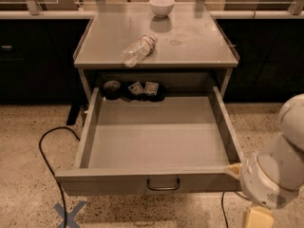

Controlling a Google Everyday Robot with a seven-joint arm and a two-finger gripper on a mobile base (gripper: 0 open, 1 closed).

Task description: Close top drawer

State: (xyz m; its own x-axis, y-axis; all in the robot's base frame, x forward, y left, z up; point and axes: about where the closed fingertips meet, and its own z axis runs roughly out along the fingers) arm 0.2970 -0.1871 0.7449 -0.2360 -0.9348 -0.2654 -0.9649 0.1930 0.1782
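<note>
I see the top drawer pulled far out toward 6 o'clock beneath the grey table, with its wire handle facing me. My gripper sits at 5 o'clock, just beside the drawer's front right corner. It is wide open.

claw low right, beside top drawer; front reachable

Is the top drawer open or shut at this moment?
Open: the top drawer is pulled far out, its tray interior exposed. The gripper sits low beside its front corner.
</note>
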